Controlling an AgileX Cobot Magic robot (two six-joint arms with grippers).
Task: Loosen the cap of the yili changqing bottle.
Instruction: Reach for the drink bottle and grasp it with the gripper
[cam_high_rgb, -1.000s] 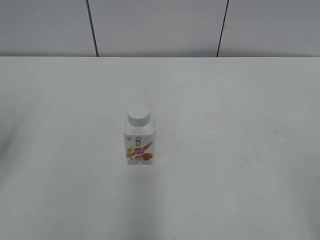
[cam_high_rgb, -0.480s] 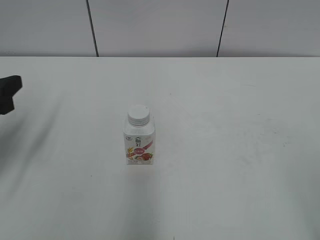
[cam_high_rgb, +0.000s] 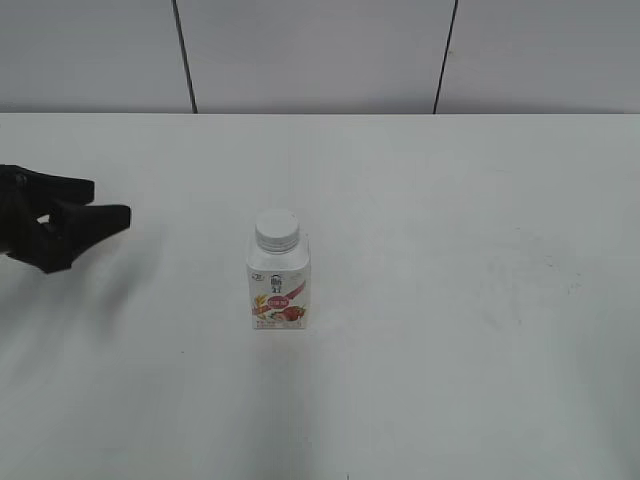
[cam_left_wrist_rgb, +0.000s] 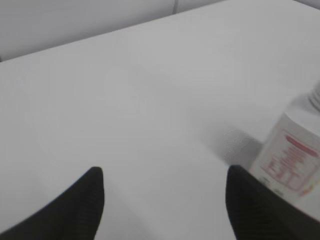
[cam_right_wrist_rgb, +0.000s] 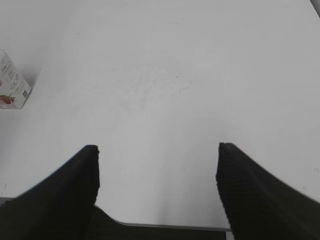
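The yili changqing bottle stands upright at the middle of the white table, with its red-pink label facing me and the white ribbed cap on its neck. My left gripper is open and empty at the left of the exterior view, well to the left of the bottle. In the left wrist view the open jaws frame bare table and the bottle stands at the right edge. My right gripper is open and empty above the table's near edge. The bottle's corner shows at the far left there.
The white table stretches to a grey panelled wall at the back. The table's near edge shows in the right wrist view.
My left gripper has come into the exterior view from the left edge and moved right toward the bottle. The bottle has not moved.
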